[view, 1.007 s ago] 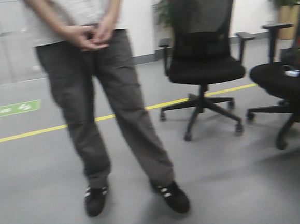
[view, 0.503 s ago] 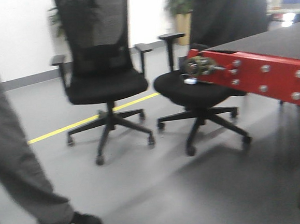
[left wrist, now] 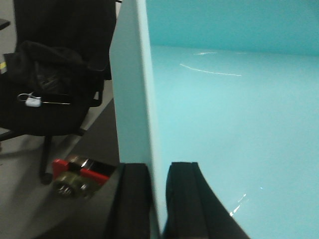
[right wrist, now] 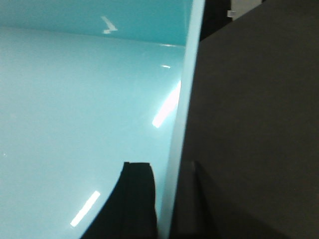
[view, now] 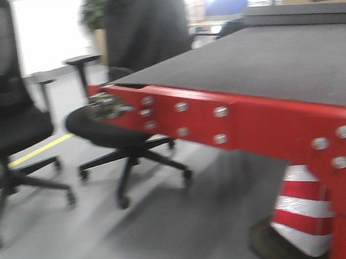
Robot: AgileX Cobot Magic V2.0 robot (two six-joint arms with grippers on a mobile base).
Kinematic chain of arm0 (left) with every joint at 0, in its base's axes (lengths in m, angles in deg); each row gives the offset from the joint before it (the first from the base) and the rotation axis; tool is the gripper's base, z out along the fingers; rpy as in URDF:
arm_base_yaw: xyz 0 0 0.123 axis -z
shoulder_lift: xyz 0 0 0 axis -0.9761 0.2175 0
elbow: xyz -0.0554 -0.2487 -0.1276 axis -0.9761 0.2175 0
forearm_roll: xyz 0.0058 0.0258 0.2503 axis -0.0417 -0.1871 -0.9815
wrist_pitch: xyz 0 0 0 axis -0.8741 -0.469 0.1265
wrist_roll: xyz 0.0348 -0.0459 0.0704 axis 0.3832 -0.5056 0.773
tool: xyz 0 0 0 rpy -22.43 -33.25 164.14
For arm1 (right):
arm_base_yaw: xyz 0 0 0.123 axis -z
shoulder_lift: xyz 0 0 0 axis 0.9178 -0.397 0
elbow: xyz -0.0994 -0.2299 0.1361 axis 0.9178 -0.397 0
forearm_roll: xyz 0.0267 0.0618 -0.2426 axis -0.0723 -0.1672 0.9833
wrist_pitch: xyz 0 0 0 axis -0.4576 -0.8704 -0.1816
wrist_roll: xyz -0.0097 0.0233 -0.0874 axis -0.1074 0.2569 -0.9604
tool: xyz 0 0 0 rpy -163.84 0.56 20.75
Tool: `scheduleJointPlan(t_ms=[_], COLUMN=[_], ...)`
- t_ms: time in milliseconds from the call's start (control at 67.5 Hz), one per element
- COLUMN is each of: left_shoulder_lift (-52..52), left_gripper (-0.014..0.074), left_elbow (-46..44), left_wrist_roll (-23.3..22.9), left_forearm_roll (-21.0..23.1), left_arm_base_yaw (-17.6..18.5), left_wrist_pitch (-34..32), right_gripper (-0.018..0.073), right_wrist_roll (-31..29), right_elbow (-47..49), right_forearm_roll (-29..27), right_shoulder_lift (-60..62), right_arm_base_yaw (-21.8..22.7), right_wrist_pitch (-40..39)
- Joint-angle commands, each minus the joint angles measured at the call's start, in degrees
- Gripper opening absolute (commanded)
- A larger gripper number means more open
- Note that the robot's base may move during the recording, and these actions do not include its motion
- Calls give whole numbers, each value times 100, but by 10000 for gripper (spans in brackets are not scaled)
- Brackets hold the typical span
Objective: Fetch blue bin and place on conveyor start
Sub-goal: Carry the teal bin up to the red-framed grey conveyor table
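- At the tub's left wall, L wrist view: left gripper [left wrist: 159, 201], black, one finger outside the wall and one inside, clamped tight on the rim of the light turquoise plastic tub [left wrist: 224, 124]. Tub is rect., smooth-walled, glossy.
- At the opp. wall, R wrist view: right gripper [right wrist: 167, 204], same pinch, pressed closed on the wall w/ one finger each side.
- Tub location: carried betw. both arms. Its right wall sits just above or against the dark grey woven belt [right wrist: 249, 124]. Can't tell if the base touches. Interior bare as far as seen.
- Handling (est.):
  - Wt: light, nothing inside.
  - Walls: thin, prob. flex under a pinch.
  - Surface: shiny, so likely slippery under the pads.
  - Fragility: low, scuffs more likely than cracks.
- Hold (est.): opposing rims, mid-wall, both sides at once, as now. A one-sided pinch would prob. let it twist or sag. Keep level; set down flat before letting go.
- Belt, front view: wide, flat, much broader than the tub.
  - Fronted by a glossy red edge strip [view: 220, 121] w/ round bolts.
  - L view shows a red end bracket w/ roller [left wrist: 75, 172] low beside the tub, so the tub seems to be at the belt's end.
- Beyond:
  - Black office chair on castors [view: 116, 134], just beside the belt corner, small items on its seat.
  - Red-and-white traffic cone [view: 302, 209], under the frame.
  - Yellow floor line [view: 37, 151], further out.
  - Front view is blurred, so finer detail is n/a.
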Motion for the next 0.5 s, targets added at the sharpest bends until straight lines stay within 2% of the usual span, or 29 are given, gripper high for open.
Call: scheduleJointPlan(t_ms=[0,489], left_shoulder_lift=[-73,-73], left_gripper=[-111,-111], left_elbow=[-38,-38], left_wrist_roll=[-11,-11], left_forearm_roll=[32,18], left_arm_base_yaw=[8,8], left_wrist_pitch=[-198,-198], right_gripper=[-151,-151], right_wrist_roll=[-95,-95], right_elbow=[41,41], right_forearm_roll=[79,79], right_shoulder_lift=[81,81], right_arm_base_yaw=[22,22], right_wrist_pitch=[-309,-309])
